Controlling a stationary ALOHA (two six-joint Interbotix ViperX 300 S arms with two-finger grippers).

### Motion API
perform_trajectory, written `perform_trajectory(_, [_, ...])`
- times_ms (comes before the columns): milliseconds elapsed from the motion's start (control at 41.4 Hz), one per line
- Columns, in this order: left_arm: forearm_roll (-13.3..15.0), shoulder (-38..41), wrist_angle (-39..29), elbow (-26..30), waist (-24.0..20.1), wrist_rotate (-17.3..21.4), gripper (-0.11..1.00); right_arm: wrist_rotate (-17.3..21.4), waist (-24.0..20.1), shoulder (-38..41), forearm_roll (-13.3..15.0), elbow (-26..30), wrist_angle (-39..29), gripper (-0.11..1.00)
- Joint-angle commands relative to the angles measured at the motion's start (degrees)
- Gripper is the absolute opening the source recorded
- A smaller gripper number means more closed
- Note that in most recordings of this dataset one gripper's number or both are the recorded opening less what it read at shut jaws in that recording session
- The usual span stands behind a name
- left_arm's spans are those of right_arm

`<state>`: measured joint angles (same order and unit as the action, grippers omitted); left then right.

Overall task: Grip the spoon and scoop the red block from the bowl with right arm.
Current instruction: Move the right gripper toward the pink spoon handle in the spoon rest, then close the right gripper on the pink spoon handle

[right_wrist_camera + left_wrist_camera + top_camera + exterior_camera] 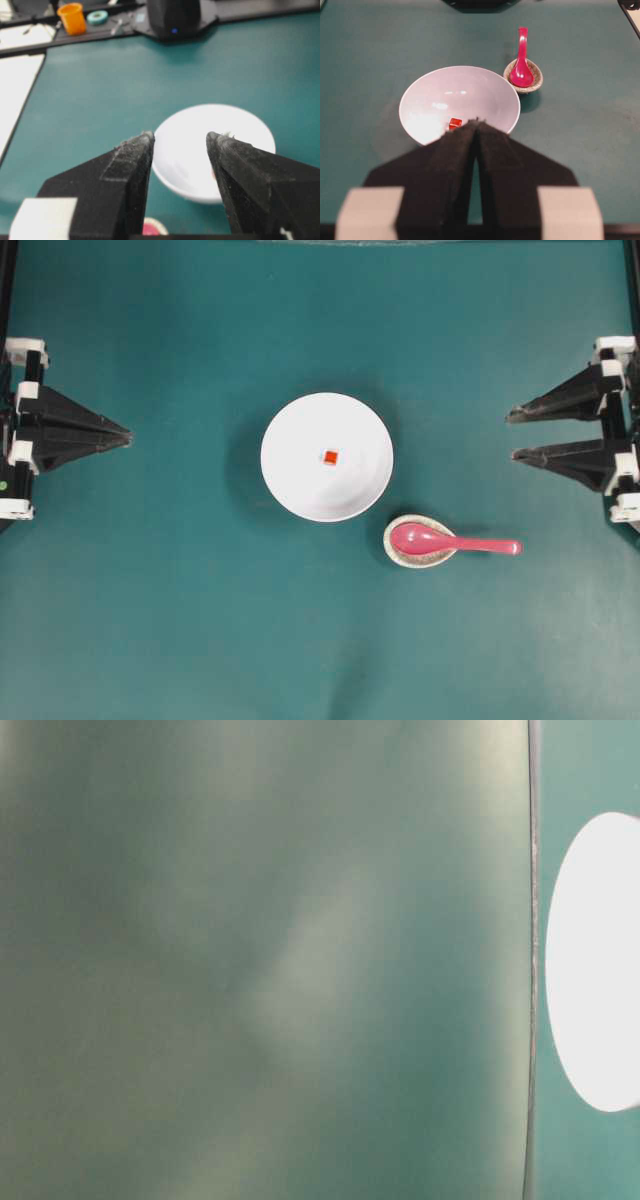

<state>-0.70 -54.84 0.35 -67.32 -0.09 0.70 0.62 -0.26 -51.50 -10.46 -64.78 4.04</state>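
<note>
Spoon (450, 541) well apart from right claw (511, 433)

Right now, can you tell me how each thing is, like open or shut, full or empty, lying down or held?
Left gripper: shut, holding nothing, off to the side.
Right gripper: open, holding nothing, away from the spoon.
Spoon: not held, scoop resting in the small speckled dish, handle sticking out over its rim.
Bowl: upright, holds only the block.
Red block: lying inside the bowl, not scooped yet.
</note>
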Motion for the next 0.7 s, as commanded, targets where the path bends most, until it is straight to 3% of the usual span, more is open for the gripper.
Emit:
perform_trajectory(0, [-0.2,0.4,0.3,1.3,0.0,0.1,0.01,0.1,-0.4,1.8,-1.5,0.7,0.2,0.53])
perform_trajectory(145, [-0.2,0.4,0.3,1.3,0.0,0.1,0.01,0.1,-2.5,5.1,-2.2,0.2,2.5,0.53])
perform_trajectory(266, [-0.2,0.4,0.3,1.2,0.0,0.1,0.01,0.1,-5.9,9.0,-4.2,-0.9,8.3,0.53])
perform_trajectory(459, [-0.2,0.4,0.3,1.2,0.0,0.1,0.01,-0.1,-12.5,16.4,-11.4,-3.9,24.3,0.53])
perform_trajectory(676, [-0.2,0.4,0.3,1.1,0.1,0.1,0.01,-0.4,-18.2,23.5,-17.8,-6.7,35.5,0.53])
